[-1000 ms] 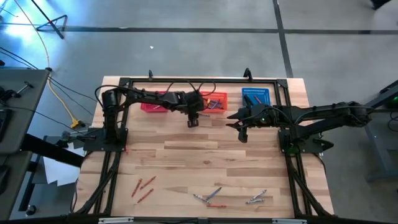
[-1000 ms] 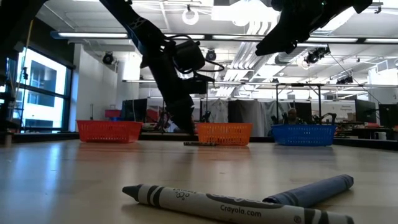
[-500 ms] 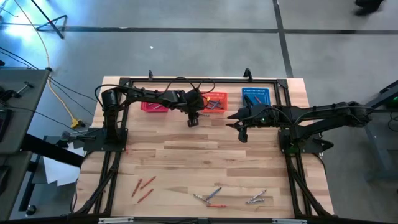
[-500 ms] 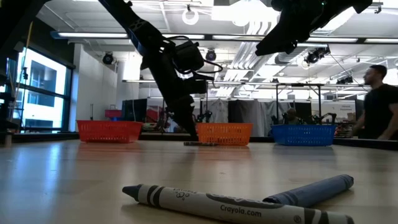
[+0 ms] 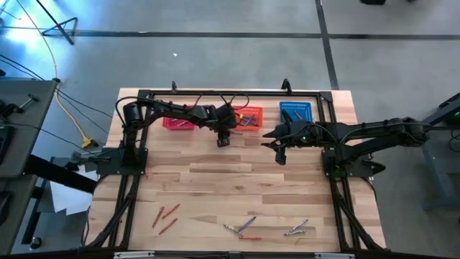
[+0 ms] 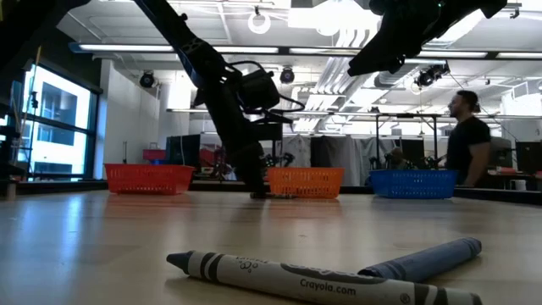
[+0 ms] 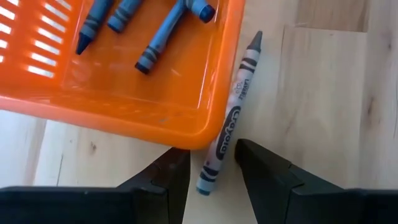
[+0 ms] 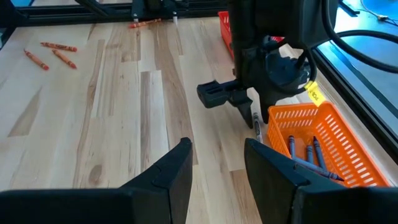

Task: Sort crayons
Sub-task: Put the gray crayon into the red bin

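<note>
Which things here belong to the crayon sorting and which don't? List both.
Part of the job:
- grey crayon between the open left gripper's fingers
- blue crayons in the orange basket
- red crayons
- red basket, blue basket

Just there:
- yellow cable
- person in the room

Behind your wooden table you've got grey concrete floor, bright ceiling lights, a window and a person standing.
</note>
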